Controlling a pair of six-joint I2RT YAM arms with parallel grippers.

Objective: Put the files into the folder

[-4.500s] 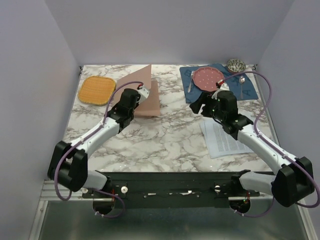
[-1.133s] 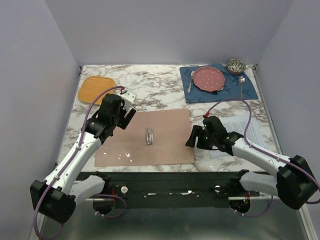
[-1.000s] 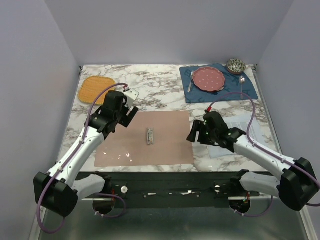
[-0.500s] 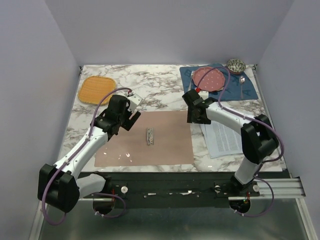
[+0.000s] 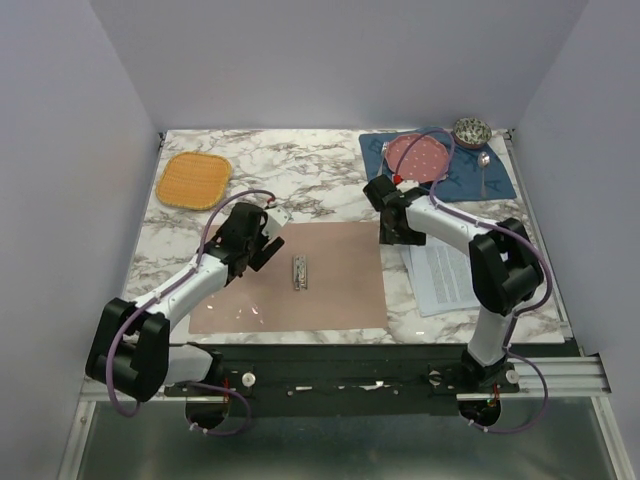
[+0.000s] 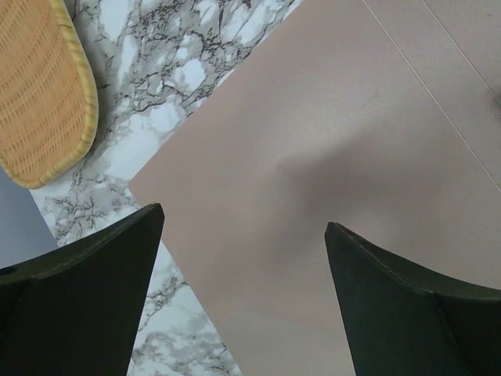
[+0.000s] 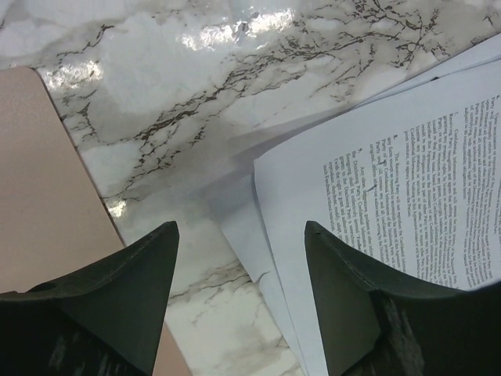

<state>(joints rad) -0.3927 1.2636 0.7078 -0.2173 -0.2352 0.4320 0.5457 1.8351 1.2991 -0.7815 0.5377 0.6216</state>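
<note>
Two files (image 7: 407, 180) lie right of the folder (image 5: 340, 280), now spread flat and ready; my right gripper (image 7: 239, 235) has swung over their corner, jaws apart; left gripper (image 6: 243, 227) gapes empty above the folder.

Right wrist view: shows only a corner of the files (image 7: 407, 180), cut at right and lower edges; loses the folder (image 7: 39, 172) past the left edge. Left wrist view: crops the orange mat (image 6: 39, 86) at upper left. Top view: cannot read the print; hides the files' upper-left corner under the right arm (image 5: 445, 222).
</note>
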